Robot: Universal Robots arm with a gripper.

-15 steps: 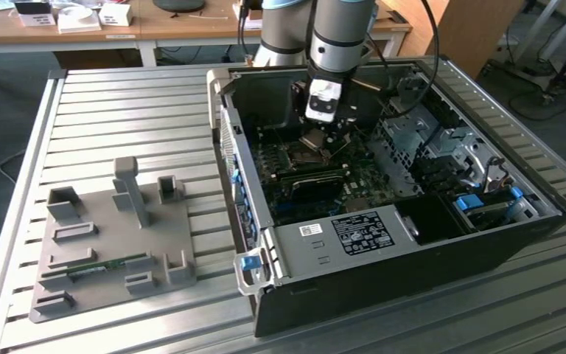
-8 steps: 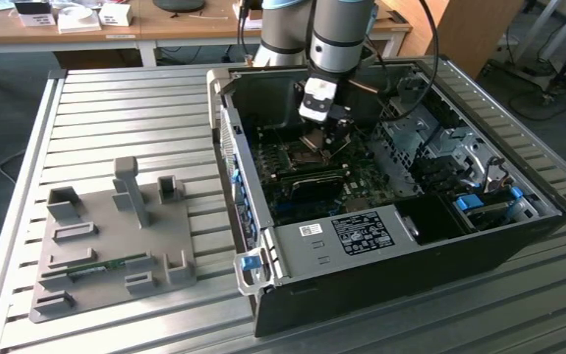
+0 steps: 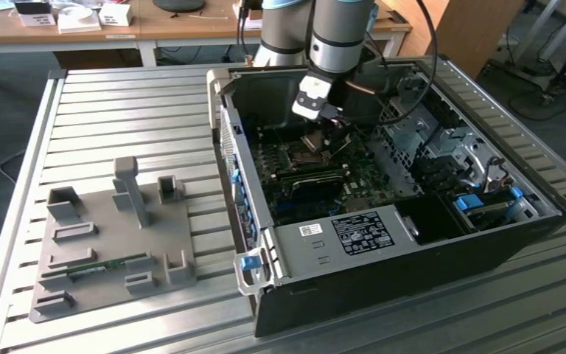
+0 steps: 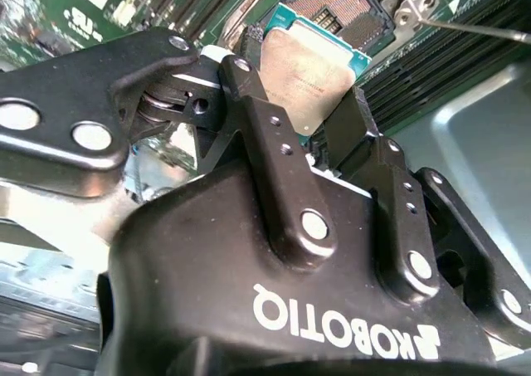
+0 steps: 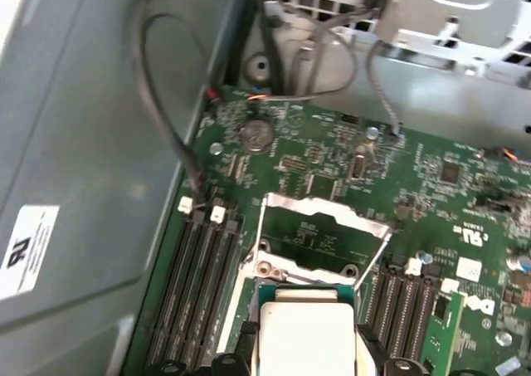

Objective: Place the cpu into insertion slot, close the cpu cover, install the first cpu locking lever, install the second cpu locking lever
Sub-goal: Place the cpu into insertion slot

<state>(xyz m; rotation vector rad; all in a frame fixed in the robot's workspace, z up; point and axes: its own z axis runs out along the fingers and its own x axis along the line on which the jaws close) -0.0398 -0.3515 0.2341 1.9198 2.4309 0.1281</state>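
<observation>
My gripper (image 4: pixel 303 94) is shut on the cpu (image 4: pixel 311 65), a square chip with a silver-grey top and a green rim, pinched by its edges between the black fingers (image 4: pixel 249 102). The chip hangs tilted just above the insertion slot (image 4: pixel 340 7), whose dark pin field lies uncovered on the green motherboard. In the first wrist view the cpu (image 5: pixel 305 334) sits in front of the cpu cover (image 5: pixel 274 198), which stands raised open on its hinge. A thin metal locking lever (image 4: pixel 481 29) sticks out beside the socket. In the exterior view the gripper (image 3: pixel 320 124) reaches down into the case over the slot (image 3: pixel 308 151).
The open computer case (image 3: pixel 391 236) lies on a slatted metal table (image 3: pixel 126 110). Long black memory slots (image 5: pixel 195 293) flank the socket. Cables (image 5: pixel 166 102) run along the case wall. A grey fixture plate (image 3: pixel 116 243) with a memory stick lies at the exterior view's left.
</observation>
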